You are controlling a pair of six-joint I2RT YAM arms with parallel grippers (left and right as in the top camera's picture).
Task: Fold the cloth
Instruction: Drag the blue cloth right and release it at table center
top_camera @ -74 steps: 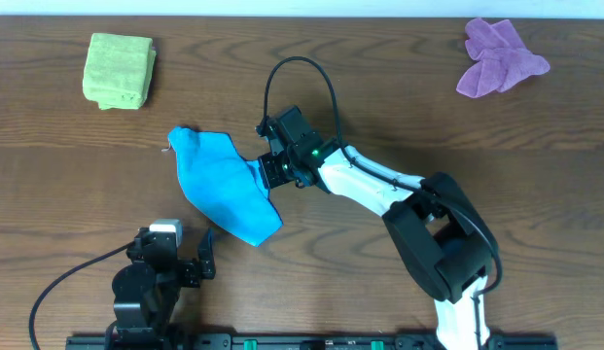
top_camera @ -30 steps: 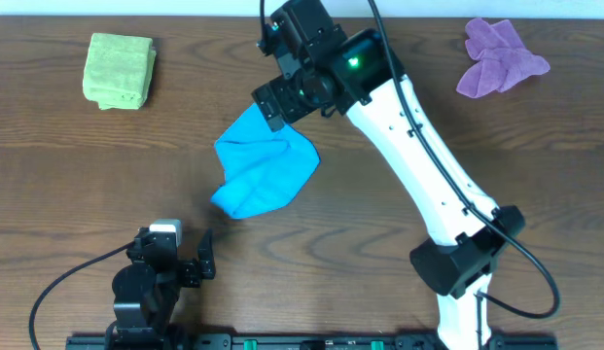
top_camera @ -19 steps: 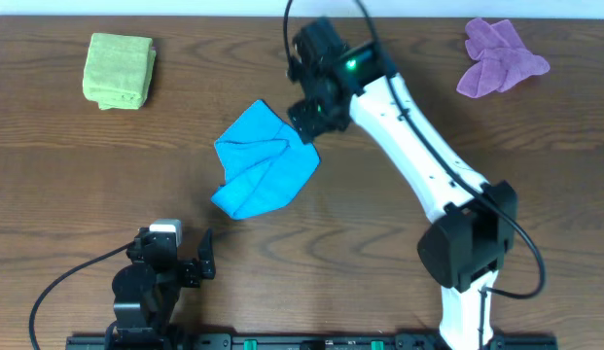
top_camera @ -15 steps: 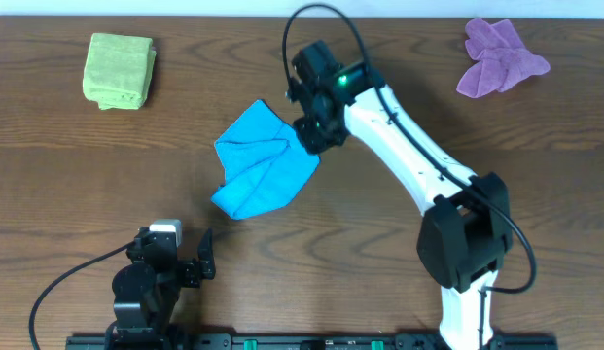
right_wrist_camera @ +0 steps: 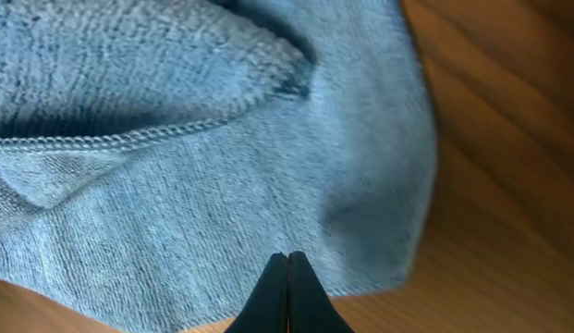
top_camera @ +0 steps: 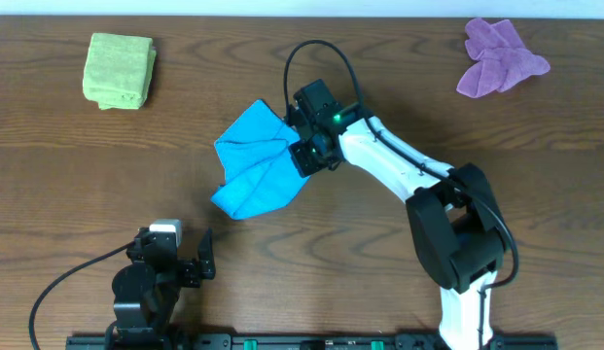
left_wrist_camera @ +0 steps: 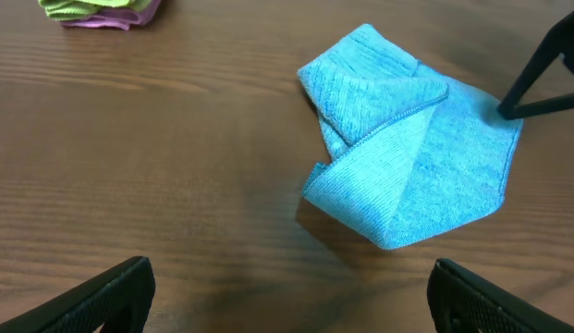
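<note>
The blue cloth [top_camera: 258,170] lies on the wooden table left of centre, loosely folded over itself with a flap on top. It also shows in the left wrist view [left_wrist_camera: 407,157] and fills the right wrist view [right_wrist_camera: 176,185]. My right gripper [top_camera: 309,153] is shut, and its closed tips [right_wrist_camera: 287,259] are low over the cloth's right edge with nothing seen between them. Its dark fingers appear in the left wrist view [left_wrist_camera: 545,74]. My left gripper [top_camera: 199,258] is open and empty [left_wrist_camera: 291,277], near the front edge and short of the cloth.
A folded green cloth [top_camera: 119,70] lies at the back left and also shows in the left wrist view [left_wrist_camera: 92,9]. A crumpled purple cloth [top_camera: 501,53] lies at the back right. The right arm's cable arcs above the cloth.
The right arm lifted the cloth, laid it folded further right, and let go. It then came down with shut fingers onto the cloth's right edge. The left arm has not moved.
</note>
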